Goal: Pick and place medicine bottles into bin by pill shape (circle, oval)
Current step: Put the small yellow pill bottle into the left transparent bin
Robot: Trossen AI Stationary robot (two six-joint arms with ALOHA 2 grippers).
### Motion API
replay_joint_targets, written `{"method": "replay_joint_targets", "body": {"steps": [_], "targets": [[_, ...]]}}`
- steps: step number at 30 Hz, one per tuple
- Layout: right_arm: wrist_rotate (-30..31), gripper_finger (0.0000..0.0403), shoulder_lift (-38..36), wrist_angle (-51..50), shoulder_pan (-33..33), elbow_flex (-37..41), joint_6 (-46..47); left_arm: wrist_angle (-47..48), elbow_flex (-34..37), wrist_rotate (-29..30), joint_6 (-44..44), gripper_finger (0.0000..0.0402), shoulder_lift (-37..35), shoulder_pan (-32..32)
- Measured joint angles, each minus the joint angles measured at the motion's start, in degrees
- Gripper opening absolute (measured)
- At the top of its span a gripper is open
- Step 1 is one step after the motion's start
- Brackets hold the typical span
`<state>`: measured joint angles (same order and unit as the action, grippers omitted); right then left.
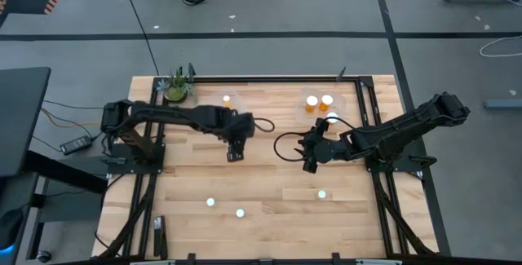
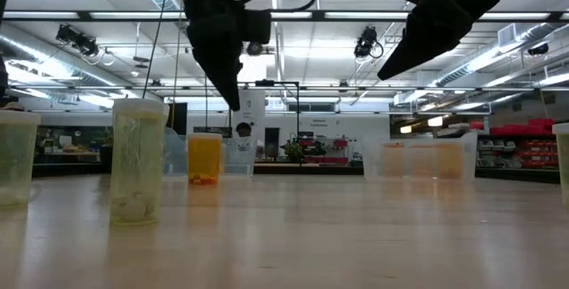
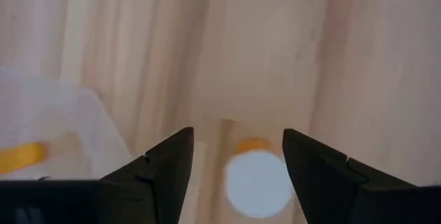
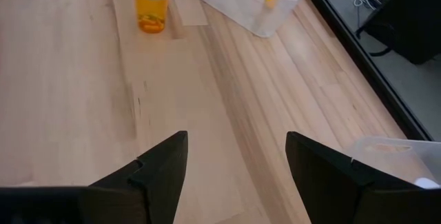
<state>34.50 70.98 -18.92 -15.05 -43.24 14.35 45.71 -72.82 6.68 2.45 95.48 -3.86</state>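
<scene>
High view: both arms are hovering mid-table, left gripper [image 1: 235,156] and right gripper [image 1: 310,165] empty; medicine bottles [image 1: 210,202] are standing loose near the front edge, others already in the clear bins [image 1: 352,102] at the back. Low view: one bottle [image 2: 204,157] is standing far across the table [image 2: 302,236]. Left wrist view: jaws are spread, framing a white cap [image 3: 256,182] — a pick looks in hand; next, moving on past it toward the loose bottles at the front. Right wrist view: jaws spread, holding nothing.
</scene>
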Motion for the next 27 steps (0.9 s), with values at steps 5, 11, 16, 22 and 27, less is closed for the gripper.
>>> {"method": "replay_joint_targets", "body": {"steps": [5,11,16,22,27], "targets": [[0.00,0.0252,0.00,0.00,0.02,0.00,0.00,0.05,0.00,0.07,1.61,0.0231,0.00,4.08],[0.00,0.0252,0.00,0.00,0.00,0.00,0.00,0.17,0.00,-4.90,1.90,0.0231,0.06,8.98],[0.00,0.0252,0.00,0.00,0.00,0.00,0.00,-0.22,0.00,-5.45,2.58,0.0231,0.09,13.96],[0.00,0.0252,0.00,0.00,0.00,0.00,0.00,-3.80,0.00,-5.27,4.20,0.0231,0.09,18.74],[0.00,0.0252,0.00,0.00,0.00,0.00,0.00,-4.92,0.00,-5.32,5.65,0.0231,0.11,21.80]]}}
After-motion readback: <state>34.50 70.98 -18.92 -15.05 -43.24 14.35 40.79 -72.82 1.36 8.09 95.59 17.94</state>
